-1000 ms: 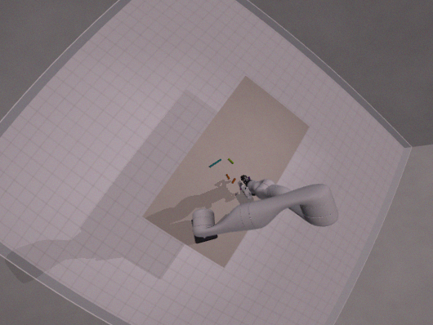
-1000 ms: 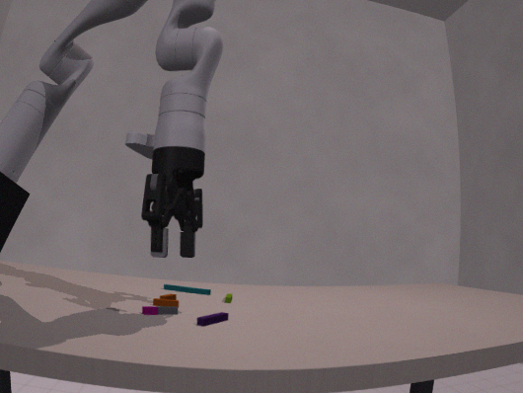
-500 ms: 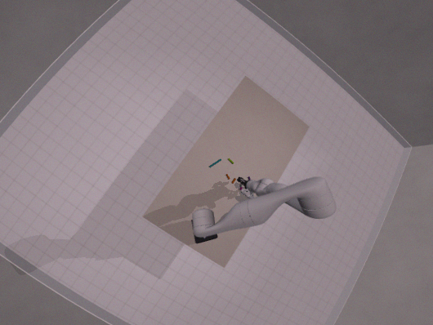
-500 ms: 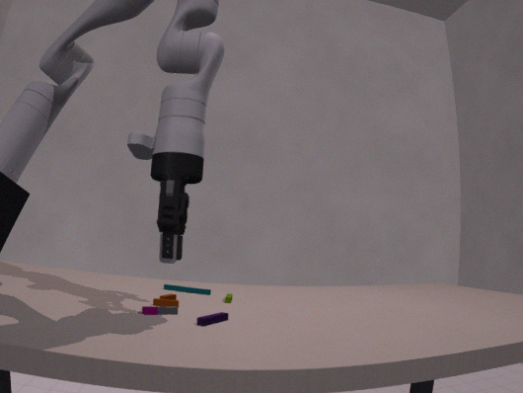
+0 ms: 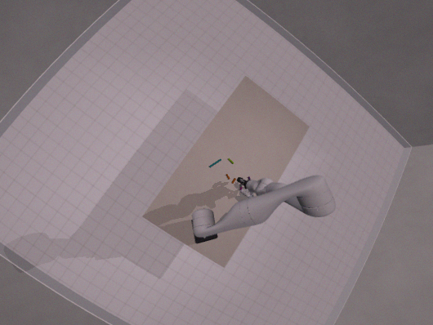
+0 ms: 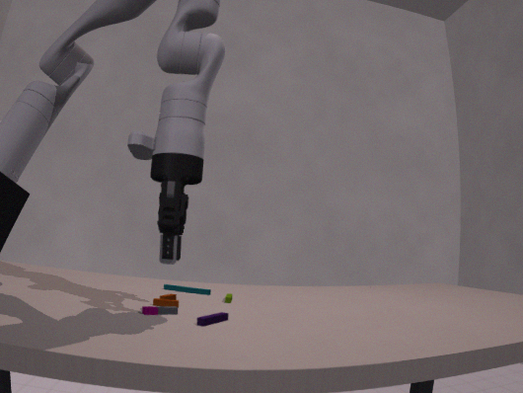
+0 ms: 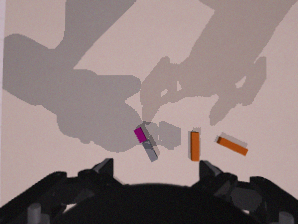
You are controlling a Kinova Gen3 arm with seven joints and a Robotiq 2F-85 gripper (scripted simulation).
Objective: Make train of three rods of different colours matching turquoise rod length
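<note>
My gripper [image 6: 169, 254] hangs open and empty well above the table, over the rod cluster. In the wrist view its two fingertips frame a magenta rod [image 7: 140, 134] and a grey rod [image 7: 150, 148] that lie end to end in one line. Two orange rods [image 7: 194, 145] [image 7: 232, 143] lie to their right, apart from each other. In the exterior view the magenta rod [image 6: 150, 310] and grey rod [image 6: 168, 310] lie in front of the orange rods [image 6: 166, 301]. The turquoise rod [image 6: 186, 289], lime rod [image 6: 228, 297] and purple rod [image 6: 212, 319] lie apart.
The arm's shadow falls across the table left of the rods. The table's front edge runs close below the purple rod in the exterior view. The arm's base [image 5: 204, 229] stands at the table's near end in the top view.
</note>
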